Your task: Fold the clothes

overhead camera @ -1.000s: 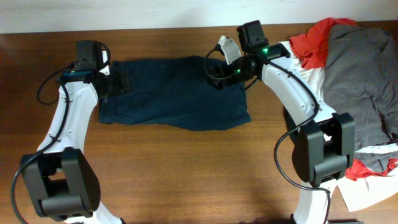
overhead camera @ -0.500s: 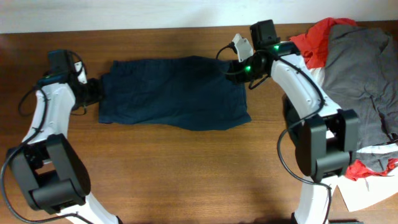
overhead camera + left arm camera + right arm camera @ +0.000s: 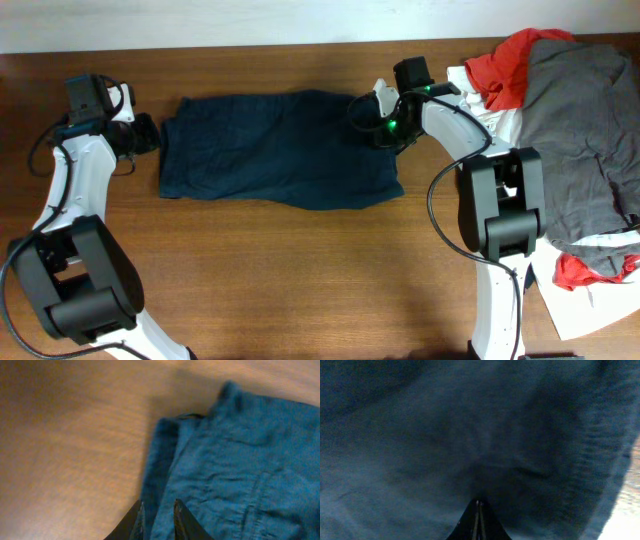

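The clothes in play are navy-blue shorts (image 3: 280, 150), spread flat across the back middle of the table. My left gripper (image 3: 150, 135) sits at their left edge. In the left wrist view its fingers (image 3: 159, 510) stand only a narrow gap apart, with the shorts (image 3: 240, 460) below them and nothing between them. My right gripper (image 3: 372, 128) is on the shorts' upper right corner. In the right wrist view its fingers (image 3: 479, 505) are pressed together, and wrinkles in the dark cloth (image 3: 470, 435) run toward the tips.
A heap of other clothes lies at the right end: a grey garment (image 3: 580, 120) over a red one (image 3: 510, 65), with white cloth (image 3: 590, 310) under them. Bare wooden table (image 3: 300, 280) lies in front of the shorts. The table's back edge is just behind them.
My left gripper has drawn back leftward from over the shorts to their left edge, and its jaws have narrowed. My right gripper has shut at the upper right corner.
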Controlling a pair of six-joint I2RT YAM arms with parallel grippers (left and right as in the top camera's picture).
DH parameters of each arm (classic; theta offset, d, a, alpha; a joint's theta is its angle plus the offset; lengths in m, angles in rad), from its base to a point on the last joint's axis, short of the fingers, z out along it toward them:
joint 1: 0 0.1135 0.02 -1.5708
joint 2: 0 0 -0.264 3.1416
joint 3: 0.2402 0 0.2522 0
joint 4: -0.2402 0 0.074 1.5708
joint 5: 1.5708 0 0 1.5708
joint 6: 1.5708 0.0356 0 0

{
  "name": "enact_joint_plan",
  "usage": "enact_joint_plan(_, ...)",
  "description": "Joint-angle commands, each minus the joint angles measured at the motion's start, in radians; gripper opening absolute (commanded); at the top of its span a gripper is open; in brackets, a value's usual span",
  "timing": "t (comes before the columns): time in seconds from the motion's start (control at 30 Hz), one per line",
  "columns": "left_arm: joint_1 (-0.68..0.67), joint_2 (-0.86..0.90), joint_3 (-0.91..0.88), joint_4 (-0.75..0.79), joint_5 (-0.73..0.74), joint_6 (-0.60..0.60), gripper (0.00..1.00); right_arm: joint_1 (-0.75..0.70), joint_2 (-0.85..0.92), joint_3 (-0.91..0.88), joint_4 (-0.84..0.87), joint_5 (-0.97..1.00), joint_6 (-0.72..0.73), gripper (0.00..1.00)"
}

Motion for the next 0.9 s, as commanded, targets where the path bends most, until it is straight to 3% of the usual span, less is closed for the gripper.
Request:
enact_joint_plan(0.0,0.000,0.054,0.008,0.006,0.193,0.136,0.27,-0.005,0.040,-0.003,0.013,0.009,0.011,0.04)
enact_joint_plan(0.1,0.000,0.105,0.008,0.006,0.274,0.151,0.53,-0.004,0.062,-0.003,0.014,0.009,0.011,0.04)
enact_joint_plan(0.2,0.000,0.142,0.008,0.005,0.279,0.158,0.65,-0.007,0.068,-0.003,0.014,0.009,0.011,0.04)
enact_joint_plan(0.67,0.100,0.201,0.008,0.003,0.240,0.268,0.67,-0.007,0.072,-0.003,0.028,0.010,0.011,0.04)
enact_joint_plan(0.87,0.082,0.218,0.008,0.004,0.245,0.283,0.67,-0.007,0.072,-0.003,0.032,0.010,0.011,0.04)
